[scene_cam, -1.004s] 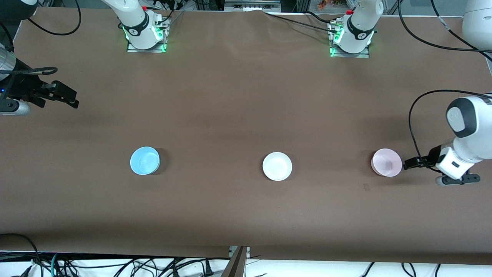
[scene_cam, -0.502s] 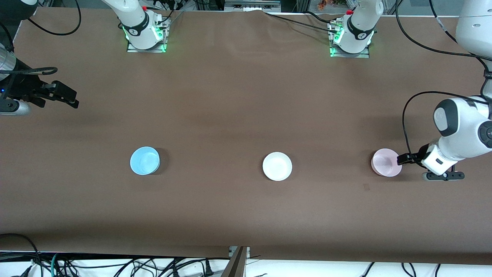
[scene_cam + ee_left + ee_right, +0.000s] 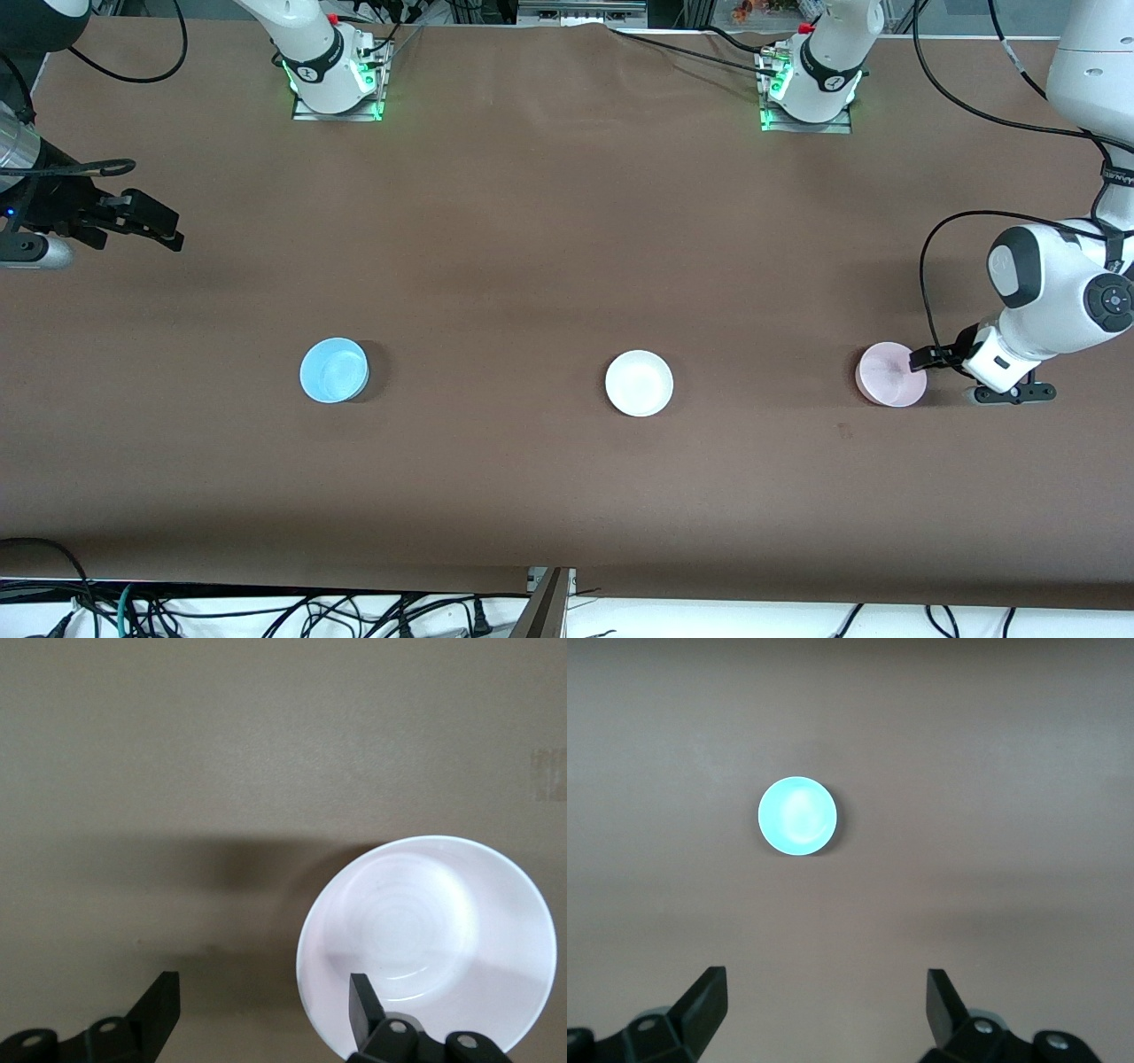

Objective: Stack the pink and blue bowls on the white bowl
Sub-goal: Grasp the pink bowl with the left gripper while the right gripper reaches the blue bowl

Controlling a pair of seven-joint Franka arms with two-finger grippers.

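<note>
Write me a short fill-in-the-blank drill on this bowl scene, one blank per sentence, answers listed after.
1. The left pincer is at the rim of the ____ bowl.
2. The white bowl sits between the pink bowl and the ____ bowl.
3. The right pincer waits with its jaws ____.
4. The number of bowls stacked on the white bowl is ____.

Answers: pink; blue; open; zero

Three small round smooth plastic bowls are set in a row on the brown-covered table [image 3: 567,221]: a light blue bowl [image 3: 333,369] toward the right arm's end, a plain white bowl [image 3: 639,383] between, and a pale pink bowl [image 3: 889,375] toward the left arm's end. The left gripper [image 3: 921,359] is placed at the pink bowl's rim. The right gripper [image 3: 164,229] is held above bare table, well apart from the blue bowl.
</note>
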